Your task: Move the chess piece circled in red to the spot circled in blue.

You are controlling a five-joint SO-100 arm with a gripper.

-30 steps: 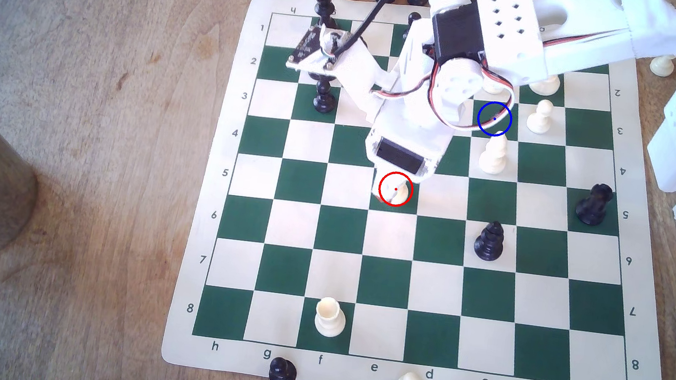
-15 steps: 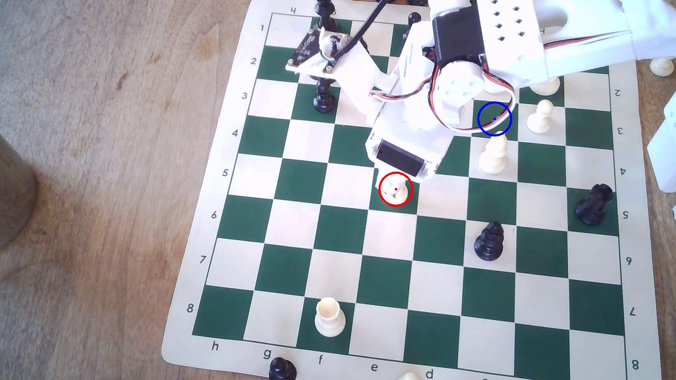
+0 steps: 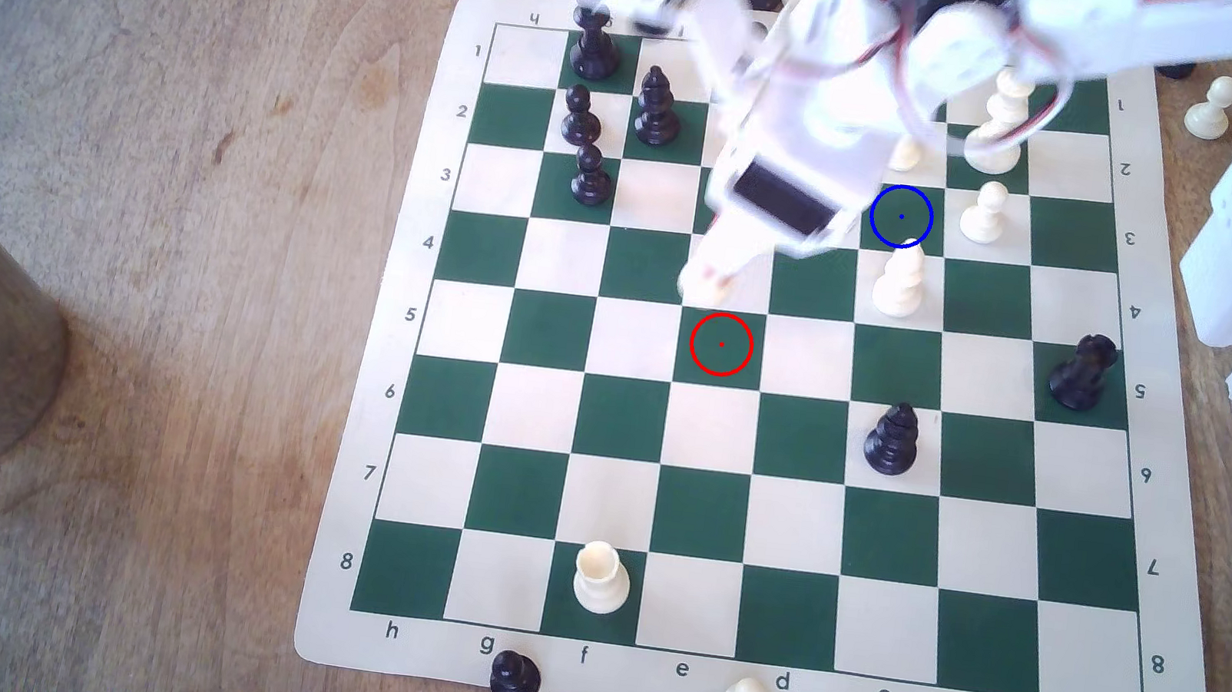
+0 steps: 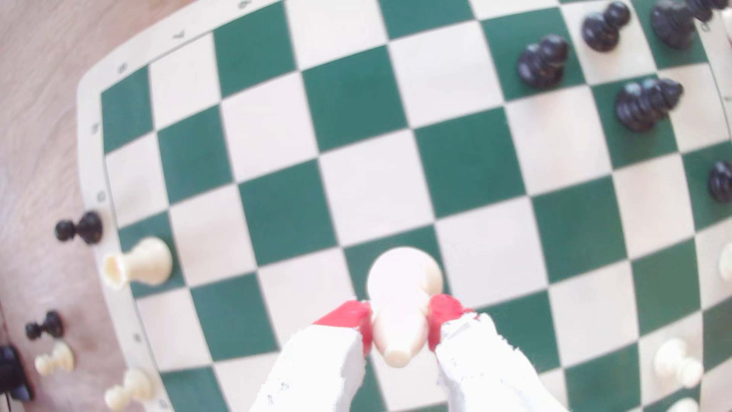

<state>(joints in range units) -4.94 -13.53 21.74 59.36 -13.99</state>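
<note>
- Gripper [image 4: 400,325]: you see its red pads closed on the bishop [image 4: 400,305].
- Bishop: lifted clear of the board [image 3: 338,643], mid-board.
- Spot [image 3: 901,216]: bare, toward the far edge.

White arm [image 3: 797,134] angled down, blurred, jaws clamped on bishop [image 4: 400,305]

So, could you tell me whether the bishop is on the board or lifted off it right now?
Lifted. The red-ringed square is bare, and the bishop hangs clamped between the end effector's red pads.
</note>
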